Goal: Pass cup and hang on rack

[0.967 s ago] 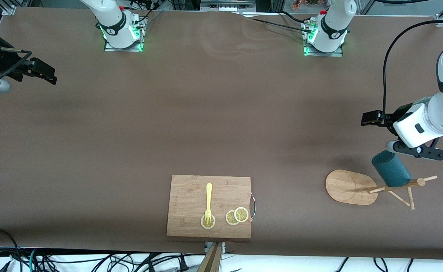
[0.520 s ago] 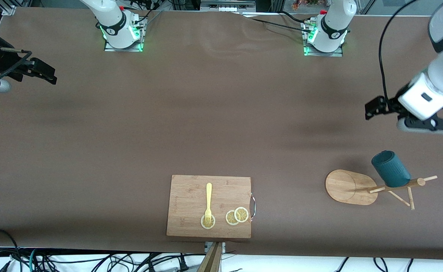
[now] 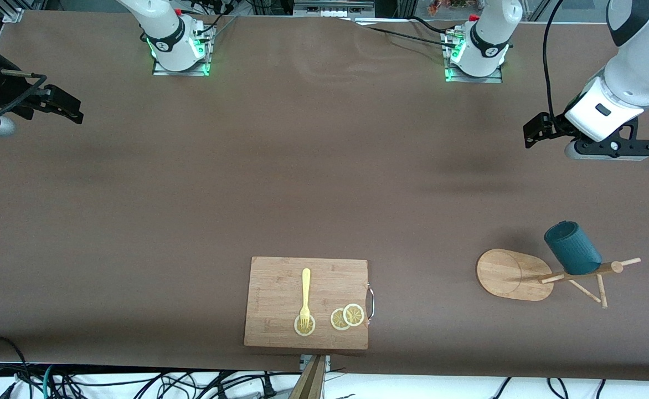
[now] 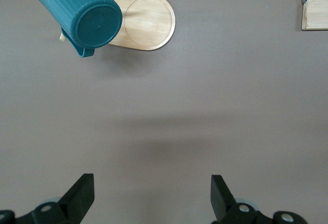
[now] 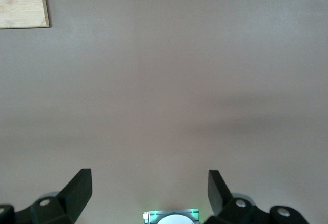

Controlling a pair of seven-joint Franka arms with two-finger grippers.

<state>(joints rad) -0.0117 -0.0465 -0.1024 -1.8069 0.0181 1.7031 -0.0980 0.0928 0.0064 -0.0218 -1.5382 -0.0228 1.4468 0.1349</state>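
Observation:
The dark teal cup [image 3: 572, 247] hangs by its handle on a peg of the bamboo rack [image 3: 504, 273], which stands near the left arm's end of the table. In the left wrist view the cup [image 4: 84, 11] shows its base, with the rack's oval foot [image 4: 146, 21] beside it. My left gripper [image 3: 530, 134] is open and holds nothing, up over bare table well clear of the cup. Its fingers [image 4: 82, 193] are spread wide. My right gripper [image 3: 72, 108] waits open over the right arm's end of the table, and its fingers [image 5: 77, 190] hold nothing.
A rectangular wooden cutting board [image 3: 280, 288] lies near the front edge at mid-table. It carries a yellow fork [image 3: 305, 296] and lemon slices [image 3: 347, 317]. The arms' bases [image 3: 474, 52] stand along the edge farthest from the front camera.
My left gripper has drawn away from the hung cup, toward the bases' side of the table, still open. The cup stays on its peg. The right arm has not moved.

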